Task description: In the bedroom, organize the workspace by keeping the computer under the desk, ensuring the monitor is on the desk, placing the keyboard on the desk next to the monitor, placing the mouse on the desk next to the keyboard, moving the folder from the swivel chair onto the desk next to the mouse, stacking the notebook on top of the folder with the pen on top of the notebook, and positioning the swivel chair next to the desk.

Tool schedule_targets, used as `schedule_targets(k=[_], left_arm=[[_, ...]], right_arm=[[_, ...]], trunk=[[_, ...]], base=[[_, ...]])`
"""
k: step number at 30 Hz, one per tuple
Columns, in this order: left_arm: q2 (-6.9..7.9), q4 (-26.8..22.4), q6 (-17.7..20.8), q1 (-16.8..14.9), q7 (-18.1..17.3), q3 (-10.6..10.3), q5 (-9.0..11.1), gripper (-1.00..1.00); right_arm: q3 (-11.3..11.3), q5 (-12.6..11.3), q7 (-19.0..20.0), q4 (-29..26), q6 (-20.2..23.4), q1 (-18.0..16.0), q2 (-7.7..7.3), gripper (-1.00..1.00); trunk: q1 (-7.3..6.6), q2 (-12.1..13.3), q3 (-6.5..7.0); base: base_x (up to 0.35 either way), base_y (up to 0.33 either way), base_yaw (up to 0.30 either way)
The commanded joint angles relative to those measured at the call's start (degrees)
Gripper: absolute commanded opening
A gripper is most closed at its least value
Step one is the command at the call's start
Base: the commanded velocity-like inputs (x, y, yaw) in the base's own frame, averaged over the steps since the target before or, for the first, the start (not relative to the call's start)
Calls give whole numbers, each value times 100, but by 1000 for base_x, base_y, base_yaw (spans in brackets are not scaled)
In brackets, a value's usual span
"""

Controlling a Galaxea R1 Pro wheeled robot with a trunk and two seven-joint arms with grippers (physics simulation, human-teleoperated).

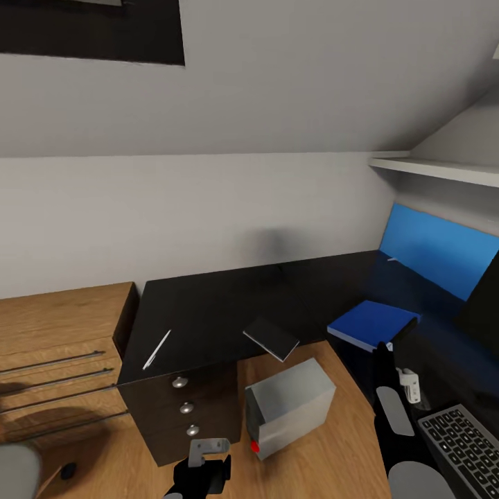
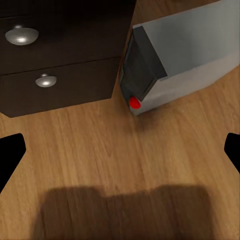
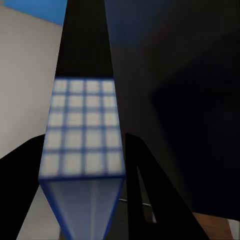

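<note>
Blue folder is held in the air above the near edge of the black surface, and the right fingers look clamped on its near edge. I'd keep it level, lower it fully on, and save room for the mouse beside it before letting go. The right arm reaches forward and up from low right. The left fingers are spread wide with nothing in them, pointing down at the floor by the computer.

- Left gripper low at the head view's bottom edge — fingers spread wide, nothing between them.
- Right arm raised, forearm upright — its gripper is closed on the blue folder's edge.
</note>
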Motion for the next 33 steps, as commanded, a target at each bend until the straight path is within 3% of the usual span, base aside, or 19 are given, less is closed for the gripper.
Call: schedule_targets(k=[1,21,27,33], left_arm=[[1,-10,21,-1,50,-10,60,100],[1,-10,20,-1,50,-20,60,100],[1,-10,21,-1,50,-20,60,100],[1,-10,19,-1,50,-20,60,100]], right_arm=[[-4,-44,-13,4,-11,-3,2,-100],[-36,-36,-25,26,-39,-3,-14,-100],[-288,-35,-25,26,-45,-3,-20,-100],[-354,-31,-25,26,-46,-3,-27,-100]], trunk=[[1,-4,-5],[1,-4,-5],[1,-4,-5],[1,-4,-5]], base=[[4,3,0],[0,0,0],[0,0,0],[28,0,0]])
